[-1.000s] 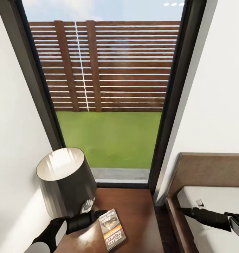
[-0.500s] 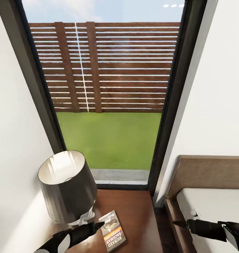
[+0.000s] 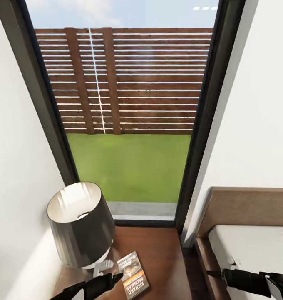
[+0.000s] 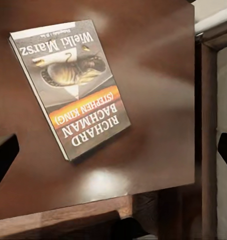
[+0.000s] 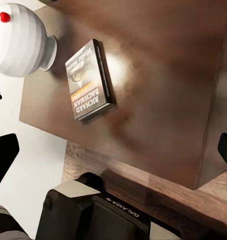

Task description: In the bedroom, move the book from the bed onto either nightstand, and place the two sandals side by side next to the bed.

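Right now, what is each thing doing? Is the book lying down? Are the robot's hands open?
Book: closed, lying flat on the nightstand, cover up.
Nightstand: holds the book and lamp.
Lamp: upright, beside the book.
Left gripper: empty, open by its wrist view.
Right gripper: empty, open by its wrist view.
Bed: mattress bare.

The book (image 3: 133, 275) lies on the nightstand (image 3: 158, 250), right of the lamp (image 3: 80, 225); the bed (image 3: 249, 246) stands further right.
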`<state>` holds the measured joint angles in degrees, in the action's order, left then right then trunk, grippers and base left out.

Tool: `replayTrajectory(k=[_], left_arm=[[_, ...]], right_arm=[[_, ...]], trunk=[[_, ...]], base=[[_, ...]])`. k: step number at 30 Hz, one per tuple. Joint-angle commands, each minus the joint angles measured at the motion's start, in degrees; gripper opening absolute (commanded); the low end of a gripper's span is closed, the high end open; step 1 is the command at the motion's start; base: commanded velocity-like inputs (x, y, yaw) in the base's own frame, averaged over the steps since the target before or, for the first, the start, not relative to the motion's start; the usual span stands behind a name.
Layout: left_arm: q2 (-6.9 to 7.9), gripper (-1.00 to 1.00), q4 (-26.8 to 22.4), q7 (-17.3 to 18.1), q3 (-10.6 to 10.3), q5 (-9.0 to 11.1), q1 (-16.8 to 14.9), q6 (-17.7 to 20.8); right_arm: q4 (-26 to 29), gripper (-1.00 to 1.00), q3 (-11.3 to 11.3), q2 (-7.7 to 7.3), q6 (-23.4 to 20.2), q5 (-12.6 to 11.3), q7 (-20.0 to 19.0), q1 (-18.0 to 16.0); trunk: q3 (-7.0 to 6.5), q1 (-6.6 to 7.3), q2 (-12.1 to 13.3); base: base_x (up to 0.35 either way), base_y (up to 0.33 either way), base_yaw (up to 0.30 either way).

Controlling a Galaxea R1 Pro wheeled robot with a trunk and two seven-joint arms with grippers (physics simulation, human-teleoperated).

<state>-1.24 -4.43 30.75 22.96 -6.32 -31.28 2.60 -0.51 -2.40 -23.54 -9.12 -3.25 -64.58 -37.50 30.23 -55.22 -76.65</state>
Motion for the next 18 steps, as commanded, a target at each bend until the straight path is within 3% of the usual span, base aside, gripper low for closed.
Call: replayTrajectory(k=[1,4,6,12,14,15,16,18], left_arm=[[0.02,1.0,0.2,-0.5,0.5,-0.6,0.0,-0.2],[0.07,1.0,1.6,-4.2,0.5,-0.6,0.0,-1.8],[0.02,1.0,2.7,-10.6,0.5,-0.6,0.0,-4.1],[-0.2,1.0,3.1,-20.6,0.3,-0.5,0.5,-5.9],[-0.26,1.0,3.1,-24.7,0.2,-0.5,1.0,-6.8],[-0.28,1.0,3.1,-26.5,0.2,-0.5,1.2,-7.7],[-0.3,1.0,3.1,-26.9,0.2,-0.5,1.3,-8.0],[-0.3,1.0,3.1,-28.0,0.2,-0.5,1.6,-8.7]], right_arm=[[-0.2,1.0,-0.2,-0.01,-0.5,-0.2,0.0,0.0],[-0.3,1.0,-0.2,-0.01,-0.4,-0.3,1.4,0.0],[-0.5,1.0,-0.2,-0.01,-0.4,-0.3,3.8,0.0],[-3.2,1.0,-0.2,-0.01,-0.4,-0.3,7.8,0.0],[-3.8,1.0,-0.2,0.33,-0.4,-0.3,12.4,0.0],[-3.9,1.0,-0.2,1.64,-0.4,-0.3,16.6,0.0],[-4.0,1.0,-0.2,2.24,-0.4,-0.3,18.0,0.0],[-4.1,1.0,-0.2,5.43,-0.4,-0.3,23.6,0.0]], trunk=[[-0.13,0.23,0.4],[-0.67,0.89,1.6],[-1.03,1.33,2.4],[-2.1,2.64,4.8],[-2.46,3.08,5.6],[-2.64,3.3,6.0],[-2.82,3.52,6.4],[-3.18,3.96,7.2]], base=[[0.0,0.0,0.0],[0.0,0.0,0.0],[0.0,0.0,0.0],[0.0,0.0,0.0],[0.0,0.0,0.0],[0.0,0.0,0.0],[0.0,0.0,0.0],[0.0,0.0,0.0]])
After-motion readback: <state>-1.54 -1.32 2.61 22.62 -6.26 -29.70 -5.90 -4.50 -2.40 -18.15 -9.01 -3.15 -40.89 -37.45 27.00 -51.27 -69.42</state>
